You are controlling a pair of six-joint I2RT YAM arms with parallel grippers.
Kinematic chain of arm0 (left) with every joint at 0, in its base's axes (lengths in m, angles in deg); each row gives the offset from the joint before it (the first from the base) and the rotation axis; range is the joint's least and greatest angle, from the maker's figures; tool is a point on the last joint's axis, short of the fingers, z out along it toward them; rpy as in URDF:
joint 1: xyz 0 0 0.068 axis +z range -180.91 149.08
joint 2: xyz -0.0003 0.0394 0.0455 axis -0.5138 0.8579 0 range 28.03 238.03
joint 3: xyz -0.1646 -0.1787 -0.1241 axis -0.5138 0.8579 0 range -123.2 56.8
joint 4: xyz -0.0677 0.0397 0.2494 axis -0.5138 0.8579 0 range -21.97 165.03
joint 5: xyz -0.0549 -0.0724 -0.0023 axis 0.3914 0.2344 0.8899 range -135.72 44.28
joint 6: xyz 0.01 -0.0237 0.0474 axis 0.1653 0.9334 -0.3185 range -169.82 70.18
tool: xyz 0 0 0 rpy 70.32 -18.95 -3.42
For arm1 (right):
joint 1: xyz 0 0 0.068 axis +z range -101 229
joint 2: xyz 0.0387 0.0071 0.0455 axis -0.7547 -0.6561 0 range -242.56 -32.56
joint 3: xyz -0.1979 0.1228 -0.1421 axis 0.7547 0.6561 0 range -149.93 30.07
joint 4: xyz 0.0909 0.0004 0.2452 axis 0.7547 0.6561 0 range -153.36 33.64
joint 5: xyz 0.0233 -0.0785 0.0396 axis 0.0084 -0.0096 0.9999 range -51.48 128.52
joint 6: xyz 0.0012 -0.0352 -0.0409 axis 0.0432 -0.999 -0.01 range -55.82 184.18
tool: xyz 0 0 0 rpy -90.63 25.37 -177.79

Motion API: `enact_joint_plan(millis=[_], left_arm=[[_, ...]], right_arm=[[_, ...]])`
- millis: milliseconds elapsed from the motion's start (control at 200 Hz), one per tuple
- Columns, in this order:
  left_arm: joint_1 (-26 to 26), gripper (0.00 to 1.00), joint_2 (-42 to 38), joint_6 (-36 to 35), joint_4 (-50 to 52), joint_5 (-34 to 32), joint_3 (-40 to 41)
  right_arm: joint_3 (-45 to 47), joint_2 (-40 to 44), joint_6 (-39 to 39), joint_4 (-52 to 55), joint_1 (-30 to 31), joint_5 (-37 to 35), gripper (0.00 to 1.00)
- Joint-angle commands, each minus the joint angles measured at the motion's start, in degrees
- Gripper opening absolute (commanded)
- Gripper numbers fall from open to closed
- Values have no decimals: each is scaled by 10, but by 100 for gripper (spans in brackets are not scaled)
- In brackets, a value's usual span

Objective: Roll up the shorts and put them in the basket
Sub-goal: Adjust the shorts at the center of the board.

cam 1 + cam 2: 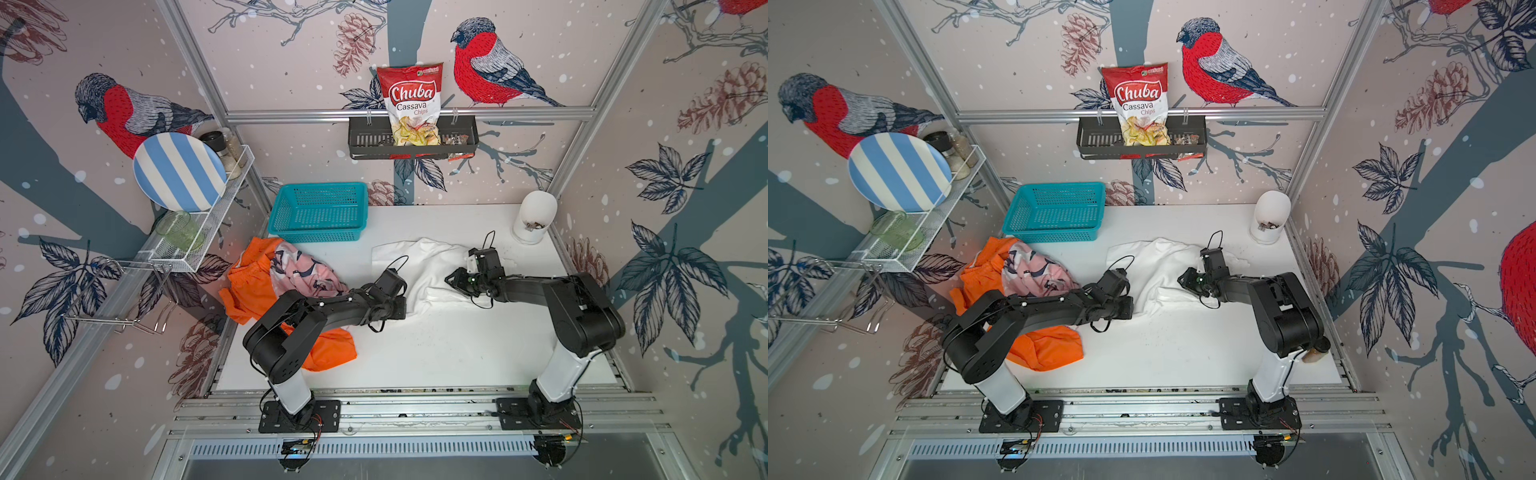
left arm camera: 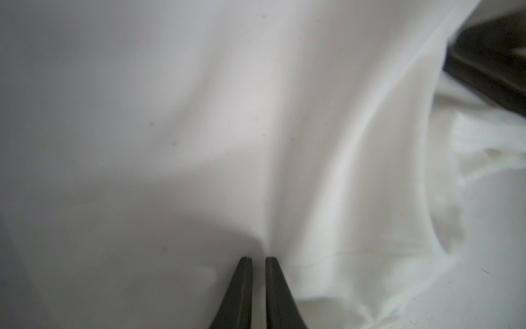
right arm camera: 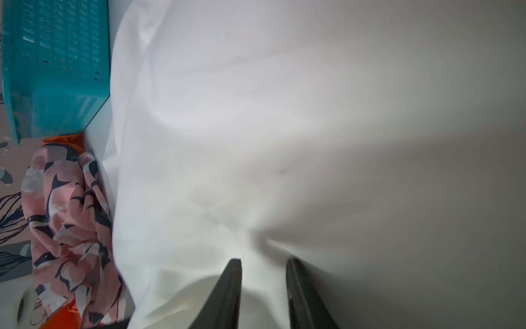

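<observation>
**Both top views:** the white shorts (image 1: 424,266) lie tented at table centre. The orange shorts (image 1: 328,353) and pink shorts (image 1: 307,270) are heaped at 9 o'clock, near the basket (image 1: 320,185).

**Left wrist view:** the left gripper (image 2: 258,260), jaws almost together, pinches a thin white fold.

**Right wrist view:** the right gripper (image 3: 263,262), jaws narrow, appears to bite a thicker bunch.

**Good practice:** hold both pinches level, draw the edge taut, then turn it over evenly.

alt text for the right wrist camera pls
Two dark fingers of the right gripper, slightly apart, appear to pinch the white shorts, whose fabric puckers at their tips and fills most of the view. Past the fabric's edge lie the crumpled pink shark-print shorts, a sliver of the orange shorts and a teal basket.
</observation>
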Motion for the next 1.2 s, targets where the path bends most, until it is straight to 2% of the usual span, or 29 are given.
enact_joint_plan(millis=[0, 130, 255, 315, 395, 530, 740, 800, 995, 1195], left_arm=[[-49, 16, 2, 55, 94, 30, 18], [-110, 16, -12, 94, 74, 43, 10], [-132, 16, -23, 94, 75, 57, -28], [-131, 17, -36, 84, 97, 46, -53], [-123, 18, -54, 58, 151, 1, -95], [-62, 19, -59, 27, 206, -35, -140], [42, 19, -43, 0, 184, -40, -102], [60, 18, -33, 8, 166, -38, -61], [65, 18, -25, 41, 93, -3, 39], [65, 17, -50, 51, 90, -7, 77]], right_arm=[[-49, -37, -62, 100, -14, -42, 33], [-123, -41, -114, 152, -21, -39, 34], [-152, -15, -146, 201, -19, -46, 35], [-151, 6, -152, 219, -17, -51, 35], [-136, 38, -151, 236, -10, -59, 35], [-93, 74, -142, 225, 13, -43, 37], [-73, 45, -139, 208, 7, -43, 37], [-74, 43, -138, 210, -3, -40, 37], [-140, 32, -147, 215, -38, -14, 38], [-259, -66, -137, 173, -60, 71, 38]])
